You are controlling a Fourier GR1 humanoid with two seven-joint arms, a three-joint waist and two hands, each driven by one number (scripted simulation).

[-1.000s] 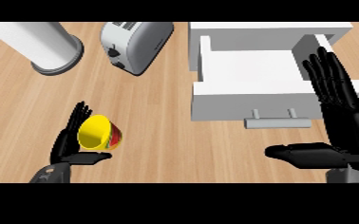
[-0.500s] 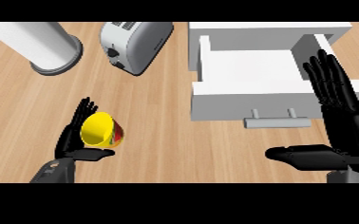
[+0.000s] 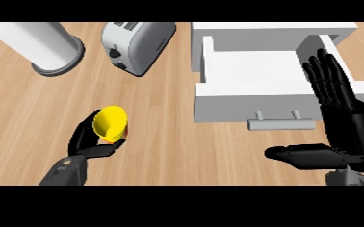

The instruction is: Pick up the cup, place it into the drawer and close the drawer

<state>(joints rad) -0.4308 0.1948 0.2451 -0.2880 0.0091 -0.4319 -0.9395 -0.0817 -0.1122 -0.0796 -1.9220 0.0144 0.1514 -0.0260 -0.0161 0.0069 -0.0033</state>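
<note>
Head view: left hand grips the yellow cup; right hand rests spread beside the open drawer.

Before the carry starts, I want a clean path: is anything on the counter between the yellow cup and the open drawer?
Nothing visible: bare wooden counter lies between the yellow cup in the left hand and the open drawer.

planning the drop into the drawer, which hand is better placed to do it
Left. The left hand is curled round the yellow cup, while the open white drawer lies to its right. The right hand rests open beside the drawer, holding nothing.
</note>
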